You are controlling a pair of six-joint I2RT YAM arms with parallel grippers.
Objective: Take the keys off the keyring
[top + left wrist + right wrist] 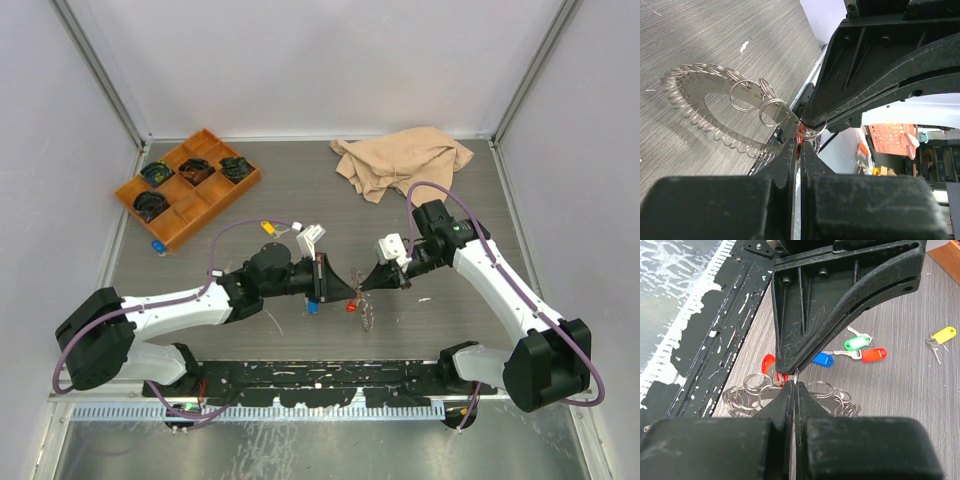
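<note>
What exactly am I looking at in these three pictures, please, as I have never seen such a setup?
Two robot arms are bolted to a table's near edge. One picture looks down from above; the other two come from cameras on each wrist.

In the middle, the left claw and the right claw meet tip to tip, both shut on the keyring, a silvery metal ring edged with small split rings.

Loose tagged keys lie on the table: blue, green, red and yellow. Farther back are an orange compartment tray holding dark bundles and a crumpled beige cloth.

Left gripper [352, 290] and right gripper [366, 285] tip-to-tip, jaws closed.
</note>
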